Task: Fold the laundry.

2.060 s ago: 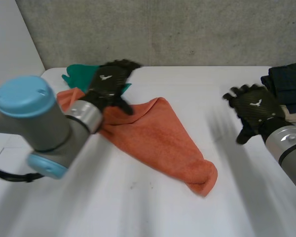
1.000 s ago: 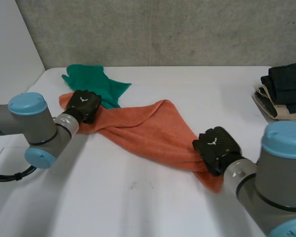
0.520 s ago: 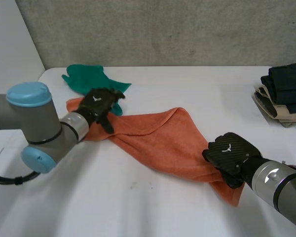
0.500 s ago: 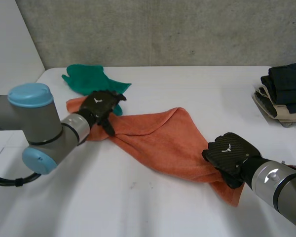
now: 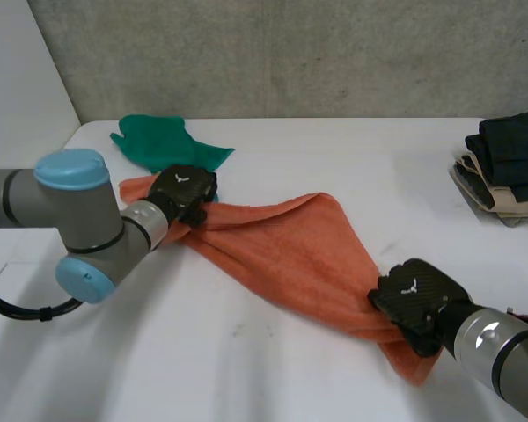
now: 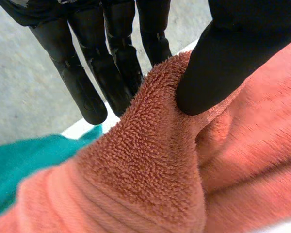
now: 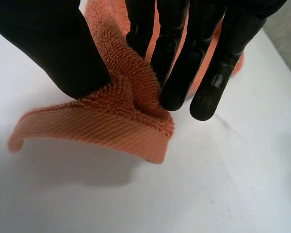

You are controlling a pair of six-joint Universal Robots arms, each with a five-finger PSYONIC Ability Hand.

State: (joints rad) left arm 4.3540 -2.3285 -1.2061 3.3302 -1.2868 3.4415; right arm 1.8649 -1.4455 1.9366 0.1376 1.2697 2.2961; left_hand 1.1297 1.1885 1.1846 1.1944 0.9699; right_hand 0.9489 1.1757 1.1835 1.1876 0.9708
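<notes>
The orange towel (image 5: 290,255) lies stretched slantwise across the white table (image 5: 246,369). The left hand (image 5: 183,192) pinches its far end between thumb and fingers, just beside a green cloth (image 5: 158,142). The right hand (image 5: 415,299) pinches the near corner likewise. Folded dark clothes (image 5: 510,158) sit well apart.

A white table (image 5: 273,378) takes up the lower and middle frame, with a few small dark specks (image 5: 238,331) left of centre near the bottom. A rough grey concrete wall (image 5: 290,53) spans the top, and a plain white panel (image 5: 18,79) stands at upper left.
</notes>
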